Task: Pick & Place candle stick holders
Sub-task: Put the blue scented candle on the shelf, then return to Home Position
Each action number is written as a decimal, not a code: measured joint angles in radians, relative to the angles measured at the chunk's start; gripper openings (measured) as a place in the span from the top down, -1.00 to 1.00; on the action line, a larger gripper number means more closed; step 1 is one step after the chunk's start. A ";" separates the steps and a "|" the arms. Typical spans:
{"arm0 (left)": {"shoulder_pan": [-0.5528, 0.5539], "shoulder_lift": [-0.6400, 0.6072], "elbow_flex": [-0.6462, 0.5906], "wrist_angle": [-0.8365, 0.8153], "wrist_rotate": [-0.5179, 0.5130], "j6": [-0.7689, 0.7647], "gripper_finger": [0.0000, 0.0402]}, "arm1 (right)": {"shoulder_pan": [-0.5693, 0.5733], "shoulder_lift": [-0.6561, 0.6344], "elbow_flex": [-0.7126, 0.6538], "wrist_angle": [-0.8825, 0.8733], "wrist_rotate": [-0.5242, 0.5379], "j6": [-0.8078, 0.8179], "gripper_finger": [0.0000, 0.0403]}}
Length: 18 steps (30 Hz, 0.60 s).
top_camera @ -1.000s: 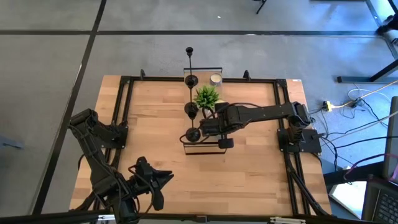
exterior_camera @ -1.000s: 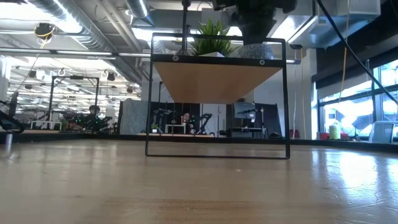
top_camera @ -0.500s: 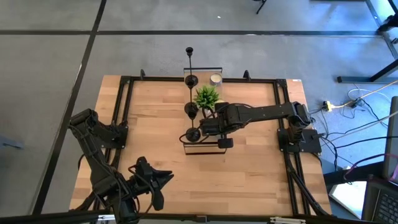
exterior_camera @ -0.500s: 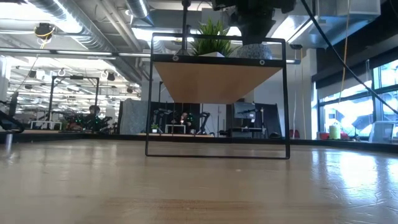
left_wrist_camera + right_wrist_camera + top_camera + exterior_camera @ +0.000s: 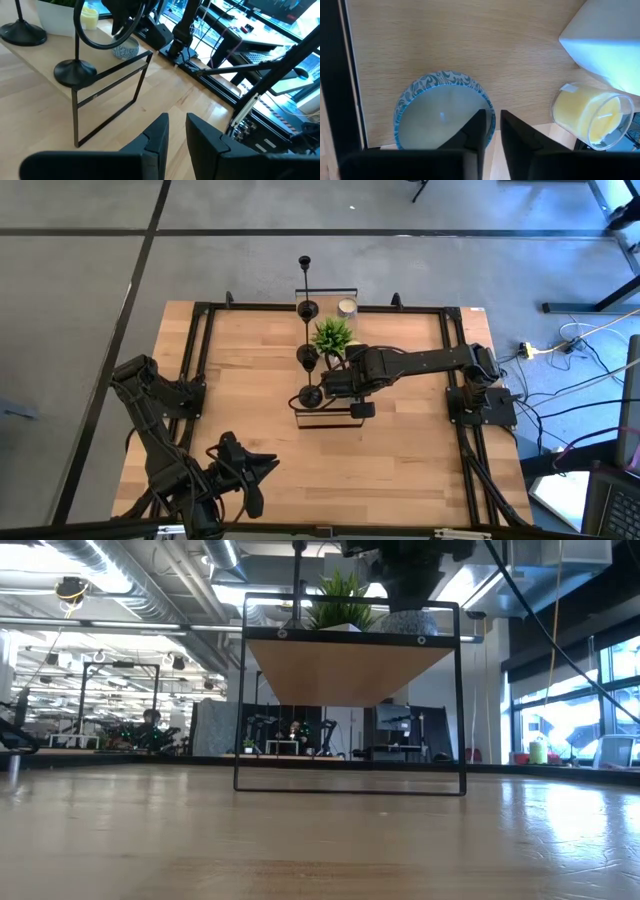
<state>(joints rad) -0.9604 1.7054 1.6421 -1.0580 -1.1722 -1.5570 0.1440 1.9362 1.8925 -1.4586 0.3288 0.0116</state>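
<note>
Candle stick holders [image 5: 308, 356]: three thin black rods on round flat bases, standing in a row along one long edge of the raised wooden shelf [image 5: 330, 416]; one base near each end, one about midway.

Shelf: black wire frame, wooden top, stands mid-worktop [image 5: 250, 410].

Potted plant [image 5: 333, 335]: green, in a white pot, on the shelf just beside the middle holder.

Yellow candle [image 5: 592, 116]: glass jar, on the shelf next to the white pot.

Blue-patterned candle [image 5: 442, 116]: round tin, on the shelf near its frame edge.

Right tool [image 5: 489, 131]: poised directly above the blue-patterned candle, fingers only a narrow gap apart, clamped on nothing.

Left tool [image 5: 176, 131]: well away from the shelf, near the worktop's front edge, fingers slightly apart, empty.
</note>
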 joint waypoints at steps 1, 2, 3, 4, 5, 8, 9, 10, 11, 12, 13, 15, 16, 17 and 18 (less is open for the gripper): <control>0.000 0.000 0.000 0.000 -0.003 0.000 0.70 | 0.000 0.000 0.000 0.000 0.000 0.000 0.67; 0.000 0.000 0.000 0.000 -0.006 0.000 0.70 | 0.000 0.000 0.000 0.000 0.000 0.000 0.63; 0.000 0.000 0.000 0.000 -0.007 0.000 0.70 | 0.000 0.000 0.000 0.000 0.000 0.000 0.59; 0.002 0.000 0.000 0.000 -0.006 0.000 0.70 | 0.000 0.000 0.000 0.000 0.001 0.000 0.55; 0.003 0.000 0.000 0.000 -0.007 0.000 0.70 | 0.000 0.000 0.000 0.000 0.006 0.000 0.51; 0.007 0.000 0.000 0.000 -0.006 0.000 0.70 | 0.000 0.000 0.000 0.002 0.013 -0.016 0.41; 0.008 0.000 0.000 0.000 -0.006 0.000 0.70 | 0.001 -0.001 0.000 0.004 0.027 -0.020 0.37; 0.010 0.000 0.000 0.000 -0.006 0.000 0.70 | 0.001 -0.004 0.000 0.005 0.041 -0.021 0.34; 0.012 0.000 0.000 0.000 -0.006 0.000 0.70 | 0.001 -0.006 0.000 0.008 0.050 -0.024 0.31; 0.013 0.000 0.000 0.000 -0.005 0.000 0.70 | 0.000 -0.007 0.001 0.010 0.053 -0.025 0.28; 0.013 0.000 0.000 0.000 -0.002 0.000 0.70 | 0.000 -0.007 0.006 0.006 0.053 -0.027 0.24; 0.013 0.000 0.000 0.000 0.002 0.005 0.70 | 0.000 -0.007 0.021 -0.005 0.053 -0.027 0.19; 0.013 0.000 0.000 0.000 0.004 0.007 0.70 | 0.000 -0.008 0.029 -0.004 0.053 -0.027 0.16; 0.013 0.000 0.000 0.000 0.004 0.007 0.70 | 0.000 -0.008 0.035 -0.003 0.053 -0.027 0.14; 0.013 0.000 0.000 0.000 0.004 0.008 0.70 | 0.000 -0.007 0.042 -0.004 0.053 -0.027 0.12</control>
<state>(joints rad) -0.9470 1.7054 1.6421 -1.0580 -1.1682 -1.5494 0.1444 1.9288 1.9349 -1.4630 0.3815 -0.0151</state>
